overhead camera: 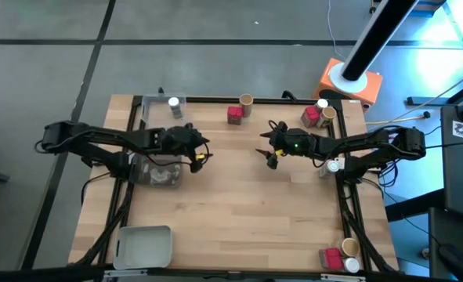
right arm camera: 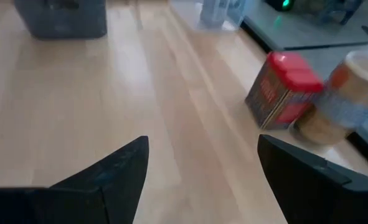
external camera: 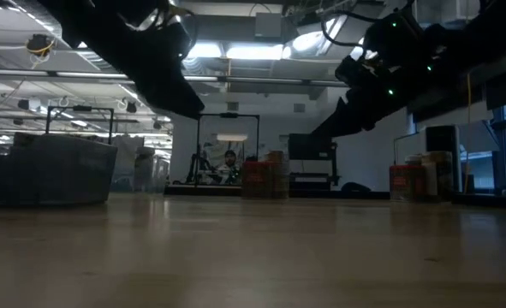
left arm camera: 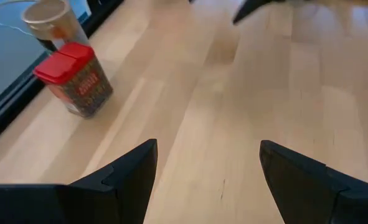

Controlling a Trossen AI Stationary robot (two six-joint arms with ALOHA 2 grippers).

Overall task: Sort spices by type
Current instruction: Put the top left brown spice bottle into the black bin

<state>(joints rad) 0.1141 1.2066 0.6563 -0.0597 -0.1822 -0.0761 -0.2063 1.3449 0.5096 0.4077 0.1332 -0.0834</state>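
Pale wooden planks make up the counter (overhead camera: 239,204), and the spice containers sit in small clusters around its edges; at the far edge near the middle a red boxy spice tin (overhead camera: 234,114) stands just beside a round jar with a tan lid (overhead camera: 247,101); the left wrist view shows this same pair, red-lidded tin (left arm camera: 75,79) in front and tan-lidded jar (left arm camera: 50,22) behind it, touching or nearly so. At the far right corner another red boxy tin (overhead camera: 310,116) stands with a tan-lidded jar (overhead camera: 327,115) and a white-lidded jar (overhead camera: 323,103) close around it; at the near right corner a third red tin (overhead camera: 331,257), a tan-lidded jar (overhead camera: 350,247) and a white-lidded jar (overhead camera: 352,265) huddle together; one more white-lidded jar (overhead camera: 333,165) stands at the right edge under the right arm. A clear rectangular tray (overhead camera: 162,107) at the far left holds a white-lidded jar (overhead camera: 174,105); a dark grey bin (overhead camera: 156,168) lies under the left arm, its contents too unclear to tell; a light grey tray (overhead camera: 143,246) sits at the near left corner.

Left hand (overhead camera: 200,152) hovers over bare counter left of centre, fingers (left arm camera: 118,177) apart and holding nothing; right hand (overhead camera: 269,150) hovers opposite it, right of centre, fingers (right arm camera: 109,171) likewise apart and empty; the two hands face each other, well apart from every cluster.
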